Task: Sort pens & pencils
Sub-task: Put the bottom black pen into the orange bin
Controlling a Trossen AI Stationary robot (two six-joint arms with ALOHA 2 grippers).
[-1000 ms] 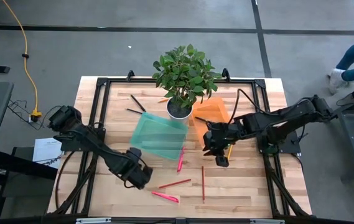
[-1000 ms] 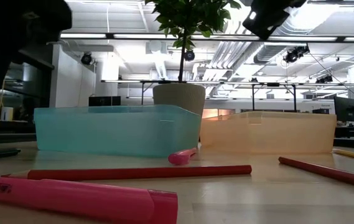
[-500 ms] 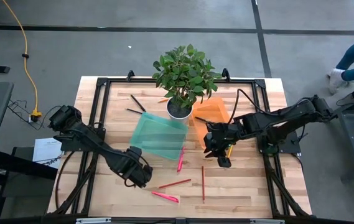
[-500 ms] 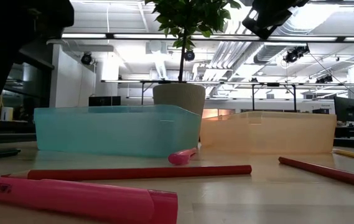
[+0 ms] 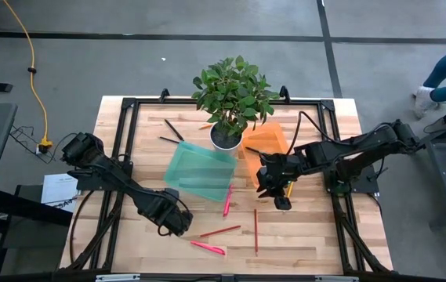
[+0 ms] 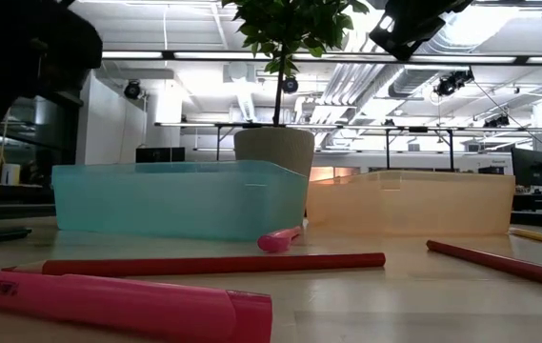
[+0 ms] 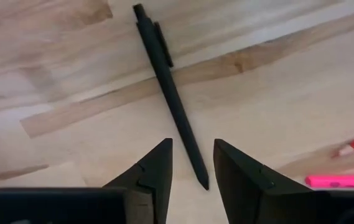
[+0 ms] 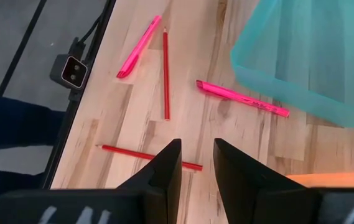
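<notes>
Tabletop (image 5: pixel 309 227) of pale wooden planks carries a translucent teal plastic bin (image 5: pixel 199 174) beside an orange one (image 5: pixel 266 145). Left gripper (image 7: pixel 192 165), jaws parted, hovers over a slim black pen (image 7: pixel 170 93) lying flat. Right gripper (image 8: pixel 196 163), jaws apart and empty, hangs above thin red pencils (image 8: pixel 165 65) and bright pink pens (image 8: pixel 242 98).

The left arm reaches in from nine o'clock, its elbow low, with the left tool (image 5: pixel 177 225) at about seven o'clock, fingers (image 7: pixel 155 171) parted with a narrow gap. The right arm stretches in from three o'clock, and the right tool (image 5: pixel 280 202) sits just right of centre, its fingers (image 8: pixel 167 163) likewise slightly apart and holding nothing.
</notes>
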